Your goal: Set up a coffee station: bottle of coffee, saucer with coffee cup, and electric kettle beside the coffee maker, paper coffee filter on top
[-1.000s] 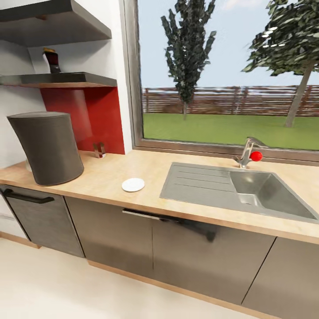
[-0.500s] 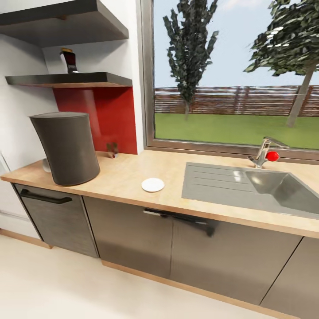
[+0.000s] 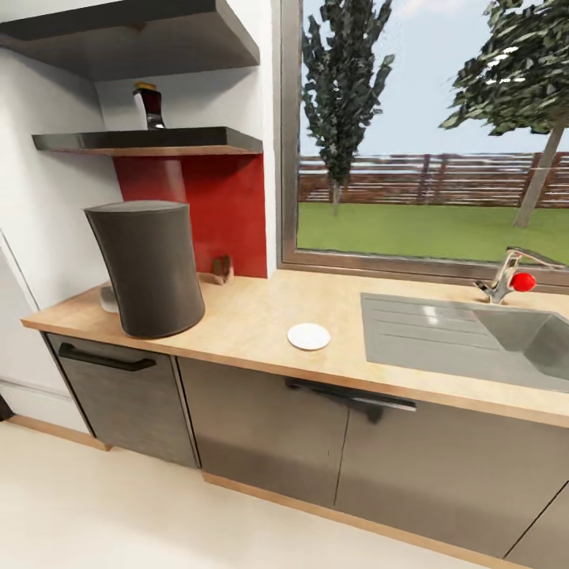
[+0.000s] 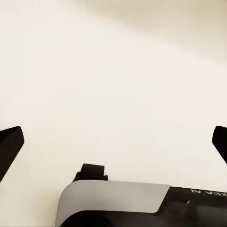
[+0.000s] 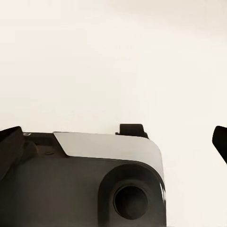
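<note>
Head view: one long wooden desk (image 3: 253, 316) running from a free left end beside the white wall to the right border, its front edge lying over grey cabinet fronts. One tall dark coffee maker (image 3: 148, 269) upright near that left end, close to the front edge, with a small pale object (image 3: 108, 299) half hidden behind it, too little on show to name. One white saucer (image 3: 308, 336) flat on the desk near the front edge, well apart from the coffee maker, bare wood all round it. One small brown item (image 3: 223, 269) at the foot of the red backsplash (image 3: 197, 209). One steel sink (image 3: 466, 336) set into the desk to the right, one faucet (image 3: 506, 278) with a red knob behind it under the window (image 3: 431, 134). Two dark shelves stacked above the coffee maker; on the lower shelf (image 3: 150, 142) one dark bottle of coffee (image 3: 148, 108) with a yellowish cap, upright toward the rear. Wide stretch of pale floor (image 3: 118, 514) open before the cabinets. Left wrist view: left end effector (image 4: 113, 142) spread wide, one dark fingertip at each side border, pale floor between, part of the robot's base (image 4: 118, 201) below. Right wrist view: right end effector (image 5: 113, 142) likewise spread wide, tips at both borders, above a grey base housing (image 5: 109, 179) with one round opening.
</note>
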Tool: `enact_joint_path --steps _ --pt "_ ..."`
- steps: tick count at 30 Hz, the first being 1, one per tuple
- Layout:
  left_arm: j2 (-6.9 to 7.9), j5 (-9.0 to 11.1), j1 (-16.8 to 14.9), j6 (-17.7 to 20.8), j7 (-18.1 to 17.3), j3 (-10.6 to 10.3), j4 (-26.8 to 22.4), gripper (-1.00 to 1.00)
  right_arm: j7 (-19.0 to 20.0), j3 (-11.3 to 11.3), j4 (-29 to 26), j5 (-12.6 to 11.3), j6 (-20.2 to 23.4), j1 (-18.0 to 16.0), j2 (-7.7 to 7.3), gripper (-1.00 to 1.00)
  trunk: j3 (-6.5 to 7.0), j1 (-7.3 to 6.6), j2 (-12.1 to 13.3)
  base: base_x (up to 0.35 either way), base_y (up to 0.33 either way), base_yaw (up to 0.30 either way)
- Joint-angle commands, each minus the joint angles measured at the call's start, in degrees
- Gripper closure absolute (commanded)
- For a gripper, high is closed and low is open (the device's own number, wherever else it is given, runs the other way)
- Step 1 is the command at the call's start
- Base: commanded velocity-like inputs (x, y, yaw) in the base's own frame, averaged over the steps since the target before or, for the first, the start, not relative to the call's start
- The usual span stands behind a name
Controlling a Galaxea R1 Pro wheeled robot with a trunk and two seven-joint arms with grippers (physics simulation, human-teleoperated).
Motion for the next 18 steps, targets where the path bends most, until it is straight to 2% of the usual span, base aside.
enact_joint_path --steps 1,18 --pt "-0.02 0.30 0.00 -0.11 0.01 0.02 -0.02 -1.00 -0.01 -0.01 -0.06 0.00 -0.11 0.02 0.00 -1.00 -0.04 0.01 -0.02 0.124 0.338 0.000" --pt "-0.02 0.36 0.00 -0.13 0.01 0.02 -0.02 -1.00 -0.01 -0.01 0.02 0.09 -0.11 0.02 0.00 -1.00 -0.04 0.01 -0.02 0.123 0.338 0.000"
